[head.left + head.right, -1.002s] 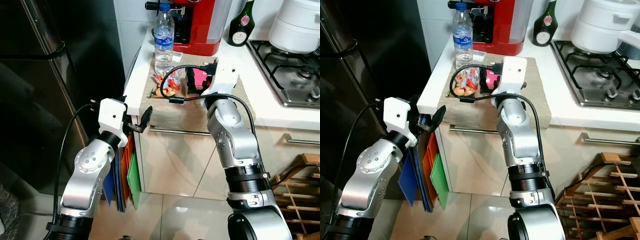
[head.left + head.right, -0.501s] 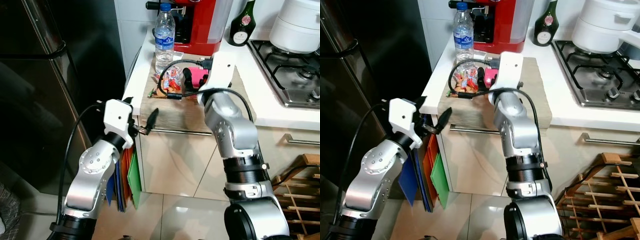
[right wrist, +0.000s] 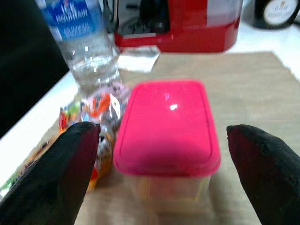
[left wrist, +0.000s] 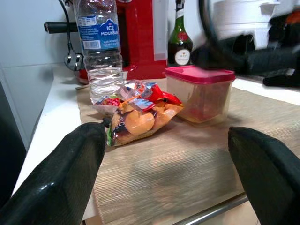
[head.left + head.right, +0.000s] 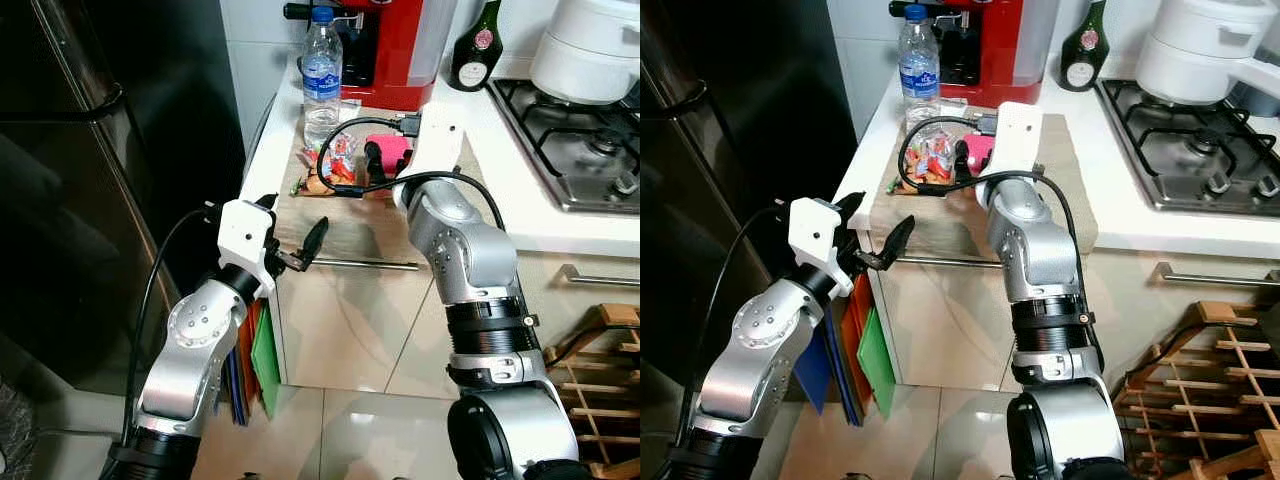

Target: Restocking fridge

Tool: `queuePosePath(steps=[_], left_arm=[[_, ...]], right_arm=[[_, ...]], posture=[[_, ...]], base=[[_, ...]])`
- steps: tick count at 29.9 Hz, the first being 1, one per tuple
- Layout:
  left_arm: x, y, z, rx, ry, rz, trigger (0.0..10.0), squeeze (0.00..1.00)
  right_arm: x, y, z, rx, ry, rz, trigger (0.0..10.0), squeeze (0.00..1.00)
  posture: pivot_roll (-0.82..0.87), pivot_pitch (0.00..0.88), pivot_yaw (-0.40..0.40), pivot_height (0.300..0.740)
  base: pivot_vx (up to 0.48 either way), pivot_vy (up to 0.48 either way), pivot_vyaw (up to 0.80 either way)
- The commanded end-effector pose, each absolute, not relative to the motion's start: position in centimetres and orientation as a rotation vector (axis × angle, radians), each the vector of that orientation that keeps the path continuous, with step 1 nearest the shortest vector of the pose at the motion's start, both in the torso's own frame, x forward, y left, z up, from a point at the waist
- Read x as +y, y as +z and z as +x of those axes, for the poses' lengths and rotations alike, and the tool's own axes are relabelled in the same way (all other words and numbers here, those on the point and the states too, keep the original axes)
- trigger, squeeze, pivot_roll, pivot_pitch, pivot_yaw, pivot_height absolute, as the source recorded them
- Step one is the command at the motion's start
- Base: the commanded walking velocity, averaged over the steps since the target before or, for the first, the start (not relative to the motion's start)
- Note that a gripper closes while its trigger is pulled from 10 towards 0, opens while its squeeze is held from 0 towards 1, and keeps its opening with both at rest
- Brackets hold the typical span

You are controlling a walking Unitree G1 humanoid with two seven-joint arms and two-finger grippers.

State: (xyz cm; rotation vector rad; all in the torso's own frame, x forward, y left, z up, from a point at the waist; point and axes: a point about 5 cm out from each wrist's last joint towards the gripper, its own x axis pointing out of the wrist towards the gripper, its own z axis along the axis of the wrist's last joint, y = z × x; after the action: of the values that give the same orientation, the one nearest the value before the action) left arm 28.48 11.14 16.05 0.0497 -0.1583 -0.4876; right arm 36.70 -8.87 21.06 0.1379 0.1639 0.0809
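A clear container with a pink lid (image 3: 166,136) stands on the beige mat (image 5: 375,215) on the counter, beside a bag of colourful snacks (image 5: 333,168) and a water bottle (image 5: 322,75). My right gripper (image 3: 161,129) is open, its fingers spread wider than the container and just short of it. My left gripper (image 5: 293,215) is open at the counter's front edge, pointing at the snack bag (image 4: 138,115) and the container (image 4: 199,91) and holding nothing. The black fridge (image 5: 80,150) stands at the left with its doors closed.
A red coffee machine (image 5: 390,50), a dark bottle (image 5: 473,50), a white pot (image 5: 585,50) and a gas hob (image 5: 580,140) line the counter's back and right. Coloured boards (image 5: 262,350) lean between fridge and cabinet. A wooden rack (image 5: 600,340) sits at the lower right.
My right gripper has dropped slightly and turned a little by the pink-lidded container. My left arm has moved slightly right at the counter edge.
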Motion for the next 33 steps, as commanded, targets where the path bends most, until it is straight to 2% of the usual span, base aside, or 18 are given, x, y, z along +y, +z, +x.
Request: queuePosePath(steps=[1,4,5,6,23,28,33], left_arm=[[10.7,16.0,28.2,-0.180,-0.525,0.074,10.0,0.00],[10.4,16.1,28.0,-0.192,-0.549,0.066,10.0,0.00],[10.1,16.2,27.9,-0.198,-0.568,0.036,9.5,0.00],[10.0,16.3,27.9,-0.198,-0.571,0.031,10.0,0.00],[10.0,16.1,27.8,-0.188,-0.577,0.012,10.0,0.00],[10.0,16.1,27.8,-0.185,-0.577,0.009,10.0,0.00],[9.9,16.0,27.8,-0.183,-0.574,0.005,10.0,0.00]], right_arm=[[-8.4,21.2,36.9,0.192,0.108,0.147,10.0,0.00],[-8.4,20.8,37.0,0.208,0.110,0.145,10.0,0.00],[-8.3,20.5,37.1,0.223,0.116,0.148,10.0,0.00],[-8.2,20.4,37.1,0.230,0.121,0.147,10.0,0.00],[-7.9,18.6,37.1,0.329,0.133,0.171,10.0,0.00],[-7.9,18.7,37.1,0.323,0.131,0.168,10.0,0.00],[-8.2,20.7,37.2,0.191,0.114,0.070,10.0,0.00]], posture=[[-0.02,0.000,0.004,0.740],[-0.03,0.000,-0.001,0.740],[-0.03,0.000,0.000,0.740],[-0.03,0.000,-0.001,0.740],[-0.03,0.000,0.001,0.740],[-0.03,0.000,-0.001,0.740],[-0.04,0.000,-0.003,0.740]], base=[[0.000,0.000,0.00],[0.000,0.000,0.00],[0.000,0.000,0.00],[0.000,0.000,0.00],[0.000,0.000,0.00],[0.000,0.000,0.00],[0.000,0.000,0.00]])
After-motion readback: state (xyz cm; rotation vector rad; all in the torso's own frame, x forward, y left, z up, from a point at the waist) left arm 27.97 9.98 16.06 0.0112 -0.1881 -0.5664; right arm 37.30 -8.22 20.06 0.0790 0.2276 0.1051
